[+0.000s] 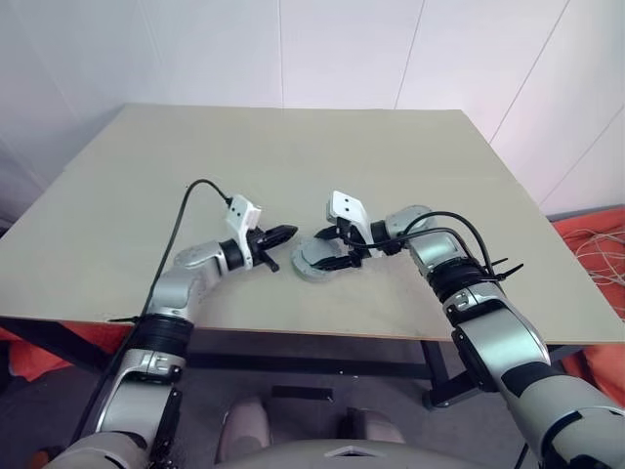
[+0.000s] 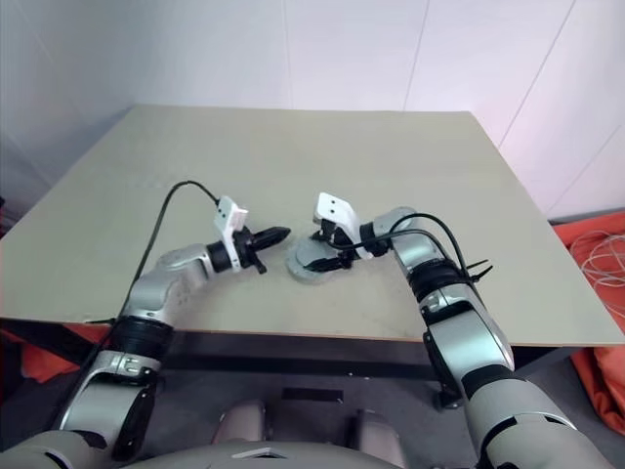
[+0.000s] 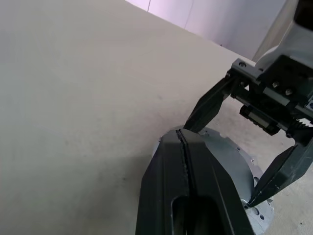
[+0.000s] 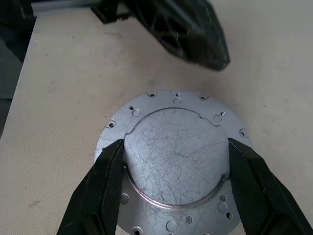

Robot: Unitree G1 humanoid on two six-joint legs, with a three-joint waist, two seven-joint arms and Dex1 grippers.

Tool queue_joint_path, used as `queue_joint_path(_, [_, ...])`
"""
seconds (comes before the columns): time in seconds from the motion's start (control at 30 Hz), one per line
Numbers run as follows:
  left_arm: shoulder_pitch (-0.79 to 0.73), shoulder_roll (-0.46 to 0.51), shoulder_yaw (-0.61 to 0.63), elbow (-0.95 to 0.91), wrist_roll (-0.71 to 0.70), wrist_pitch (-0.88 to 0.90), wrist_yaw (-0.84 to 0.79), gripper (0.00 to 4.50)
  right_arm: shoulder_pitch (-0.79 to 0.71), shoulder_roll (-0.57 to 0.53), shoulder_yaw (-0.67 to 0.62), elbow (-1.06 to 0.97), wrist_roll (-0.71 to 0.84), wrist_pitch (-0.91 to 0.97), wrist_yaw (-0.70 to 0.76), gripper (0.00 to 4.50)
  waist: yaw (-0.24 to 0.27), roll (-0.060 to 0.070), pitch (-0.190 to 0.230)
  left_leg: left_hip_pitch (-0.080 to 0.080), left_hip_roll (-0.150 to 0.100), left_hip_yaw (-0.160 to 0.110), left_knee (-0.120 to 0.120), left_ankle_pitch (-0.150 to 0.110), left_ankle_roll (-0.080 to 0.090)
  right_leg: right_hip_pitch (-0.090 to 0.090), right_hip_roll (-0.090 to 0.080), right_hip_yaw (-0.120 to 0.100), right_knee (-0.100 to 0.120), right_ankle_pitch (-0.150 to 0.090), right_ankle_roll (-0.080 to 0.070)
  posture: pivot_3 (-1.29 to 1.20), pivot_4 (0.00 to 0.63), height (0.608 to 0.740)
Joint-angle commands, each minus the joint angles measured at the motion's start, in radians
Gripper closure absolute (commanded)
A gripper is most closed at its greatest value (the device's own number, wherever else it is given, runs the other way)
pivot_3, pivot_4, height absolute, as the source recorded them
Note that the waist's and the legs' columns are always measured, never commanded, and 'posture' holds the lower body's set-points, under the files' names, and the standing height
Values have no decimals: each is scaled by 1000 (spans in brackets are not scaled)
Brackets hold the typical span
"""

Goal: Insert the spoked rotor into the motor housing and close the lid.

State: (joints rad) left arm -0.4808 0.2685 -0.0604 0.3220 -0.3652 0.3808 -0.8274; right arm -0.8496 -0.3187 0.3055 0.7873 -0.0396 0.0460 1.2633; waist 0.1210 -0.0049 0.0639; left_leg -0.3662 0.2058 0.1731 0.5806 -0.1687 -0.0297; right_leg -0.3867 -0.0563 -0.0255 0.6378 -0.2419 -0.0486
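Beige, matte surface (image 1: 293, 166) carries the work area, with both arms reaching over its near edge.

1. Left gripper (image 1: 286, 233): the two black fingers are pressed together along their whole length and nothing is between them. The gripper points nearly level toward the right gripper. A black cable loops from its white wrist housing back along the arm.

2. Right gripper (image 1: 330, 249): the fingers (image 4: 105, 186) are spread wide and angled down toward the surface. They straddle the round metal part, one finger on each side of its raised centre. The pads press against that centre.

3. Round metal part (image 4: 176, 161): a silver-grey disc lying flat on the surface directly below the right gripper. Its top shows a scratched, raised circular plate with a flange of small holes around it. No spokes, windings or radial lines are visible on this face, so which of the task's components it is cannot be told. The closed tip of the left gripper hangs just beside its rim, on the side away from the right wrist.

4. Beyond both grippers the surface runs bare to a white panelled wall (image 1: 342, 49).
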Motion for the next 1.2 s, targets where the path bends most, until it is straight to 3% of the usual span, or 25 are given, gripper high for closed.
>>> queue_joint_path(0.03, [-41,5,-41,13,46,-28,-29,4500,13,-11,20,10,-28,12,2,1385,0,0,0,0,0,0,0,0,0,0,0,0,0,0,0,0,0,740])
queue_joint_path(0.77, [-50,22,-122,18,128,132,-46,4500,23,-11,21,-1,-32,6,-19,1385,0,0,0,2,0,-1,0,0,0,2,-1,0,0,0,0,0,0,740])
queue_joint_path(1.2, [-71,5,-53,15,120,164,54,4500,26,-8,26,-2,-35,-1,-29,1385,-1,1,-1,4,0,-2,-1,0,0,3,-1,0,0,-1,2,0,0,740])
